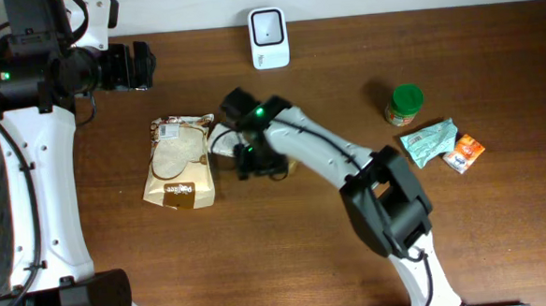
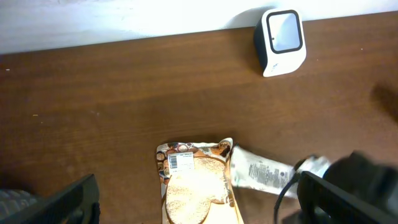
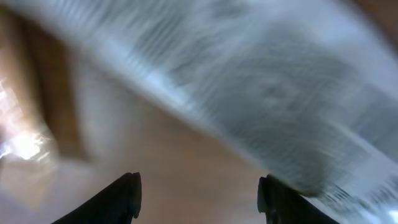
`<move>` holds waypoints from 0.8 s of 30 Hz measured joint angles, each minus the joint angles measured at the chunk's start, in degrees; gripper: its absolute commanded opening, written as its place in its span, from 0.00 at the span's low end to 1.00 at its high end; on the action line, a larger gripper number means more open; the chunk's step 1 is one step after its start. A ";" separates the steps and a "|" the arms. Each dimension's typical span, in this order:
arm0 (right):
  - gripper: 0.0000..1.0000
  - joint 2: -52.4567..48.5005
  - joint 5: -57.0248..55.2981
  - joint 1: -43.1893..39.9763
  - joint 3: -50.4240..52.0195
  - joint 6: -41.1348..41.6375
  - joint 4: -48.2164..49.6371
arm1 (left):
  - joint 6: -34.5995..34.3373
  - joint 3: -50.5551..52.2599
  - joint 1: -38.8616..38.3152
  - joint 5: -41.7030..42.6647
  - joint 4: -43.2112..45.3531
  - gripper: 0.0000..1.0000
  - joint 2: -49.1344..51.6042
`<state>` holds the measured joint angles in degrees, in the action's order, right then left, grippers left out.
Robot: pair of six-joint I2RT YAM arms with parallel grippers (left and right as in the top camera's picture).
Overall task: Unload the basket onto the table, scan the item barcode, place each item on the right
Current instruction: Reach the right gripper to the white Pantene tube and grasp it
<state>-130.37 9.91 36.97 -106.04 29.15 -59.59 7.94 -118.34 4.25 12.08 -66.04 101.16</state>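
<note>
A white packet (image 2: 260,173) lies mid-table (image 1: 502,235), just beside the right edge of a brown bag (image 1: 180,163) and in front of a white scanner (image 1: 269,36). The right fingers (image 3: 127,196) sit beside the packet; the blurred close-up shows bare table between them. The left fingers (image 2: 74,202) are spread wide and empty, at back left.

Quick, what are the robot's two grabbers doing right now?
Left gripper: open, holding nothing.
Right gripper: fingers apart at the white packet; not gripping it.
</note>
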 measured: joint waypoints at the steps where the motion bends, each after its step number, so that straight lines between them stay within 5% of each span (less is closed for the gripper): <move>1: 0.60 0.00 -1.36 -2.32 0.00 0.00 -0.48 | 0.00 0.00 0.02 -0.02 0.02 0.99 0.00; 7: 0.60 0.00 -4.61 -12.41 0.04 -0.02 5.77 | 0.00 0.00 0.00 -0.02 0.00 0.99 0.00; 13: 0.61 0.00 -1.97 -12.87 0.11 -1.05 17.18 | 0.00 0.00 0.00 0.00 0.02 0.99 0.00; 15: 0.71 0.00 -0.02 -12.87 0.11 -1.05 19.89 | 0.00 0.00 0.00 -0.02 0.00 0.99 0.00; 19: 0.75 -0.02 9.11 -12.87 0.11 -2.25 18.18 | 0.00 0.00 0.00 0.00 0.00 0.99 0.00; 24: 0.74 -0.07 14.64 -10.03 0.11 5.92 13.51 | 0.00 0.00 0.00 -0.02 0.00 0.99 0.00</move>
<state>-130.43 24.56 26.94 -105.93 35.07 -46.09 7.94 -118.34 4.25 12.05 -66.04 101.16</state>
